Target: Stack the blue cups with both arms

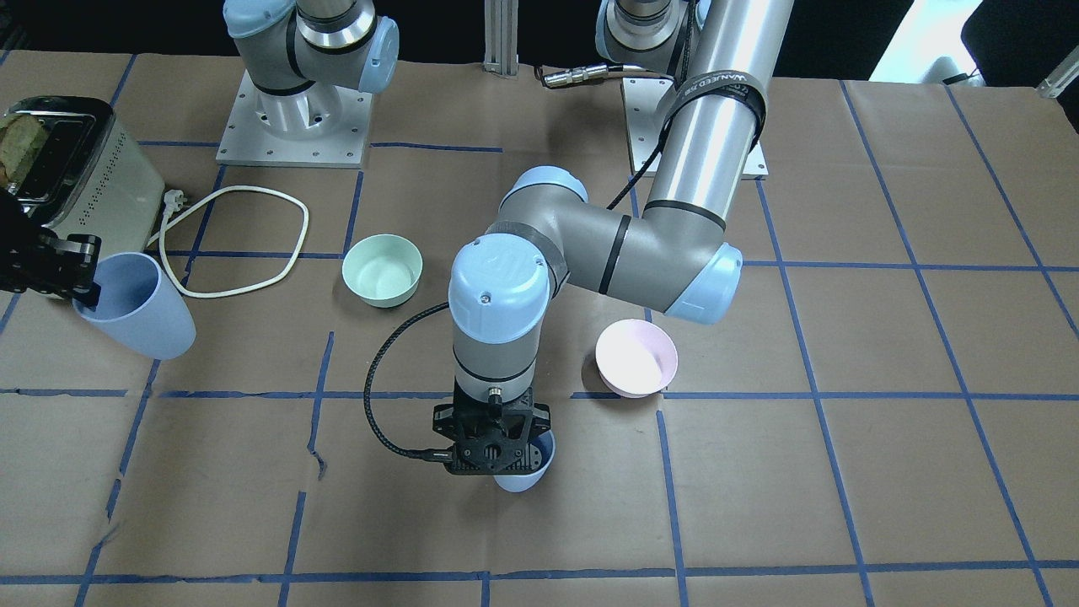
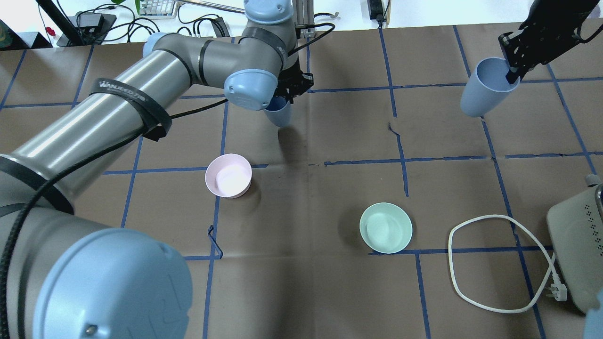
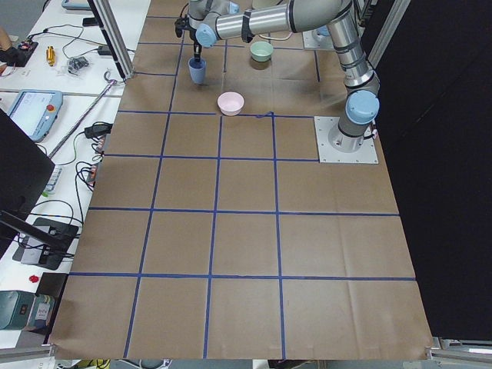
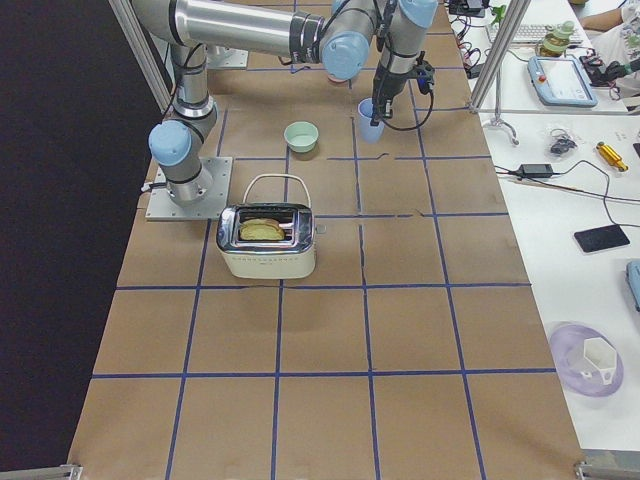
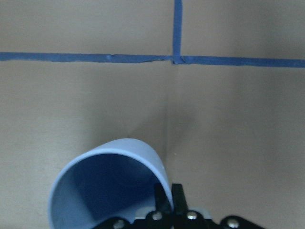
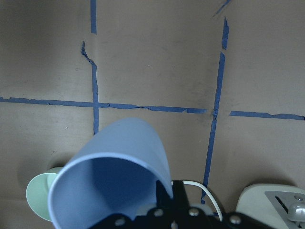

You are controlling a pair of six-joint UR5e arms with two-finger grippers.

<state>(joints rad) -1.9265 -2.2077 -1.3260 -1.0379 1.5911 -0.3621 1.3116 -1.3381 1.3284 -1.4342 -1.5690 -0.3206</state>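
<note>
Left blue cup (image 2: 279,113) hangs mouth up and empty. My left gripper (image 2: 288,90) is clamped on its rim, one finger inside. The pink bowl (image 2: 228,175) and mint-green bowl (image 2: 385,227) sit nearer my base, nothing showing in either. Well apart to the right, my right gripper (image 2: 512,70) pinches the rim of the right blue cup (image 2: 483,92), which is tilted and empty. I judge that stacking requires carrying this cup leftward and aligning its base over the other's mouth.

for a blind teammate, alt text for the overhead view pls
Left gripper pinches a blue cup by its rim at top centre; right gripper holds the second cup tilted at top right. Pink bowl, green bowl and toaster sit nearer.
</note>
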